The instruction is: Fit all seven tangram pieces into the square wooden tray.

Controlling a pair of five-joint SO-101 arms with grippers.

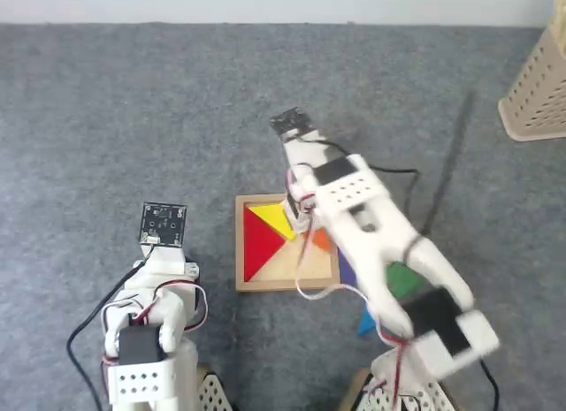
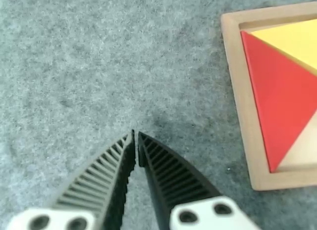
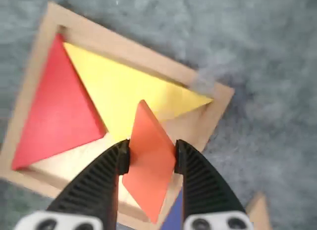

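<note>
Inside the wooden tray [image 3: 129,52], red triangle [image 3: 57,111] touching yellow triangle [image 3: 124,86].

Square wooden tray [image 1: 274,285] is sitting mid-table on the grey felt surface [image 1: 133,119]. Red triangle [image 1: 262,245] is lying against its left rim and yellow triangle [image 1: 273,219] along the far rim, the two touching, with bare wood showing beside them. Right arm [image 1: 371,225] is hanging over the tray's right side, an orange piece [image 1: 319,241] peeking out under its wrist. Green piece [image 1: 403,278], dark blue piece [image 1: 347,271] and lighter blue piece [image 1: 363,323] are lying just right of the tray, partly hidden by that arm. Left arm [image 1: 150,331] is standing folded, left of the tray. Beige perforated tower [image 1: 539,84] is standing at the far right.
</note>
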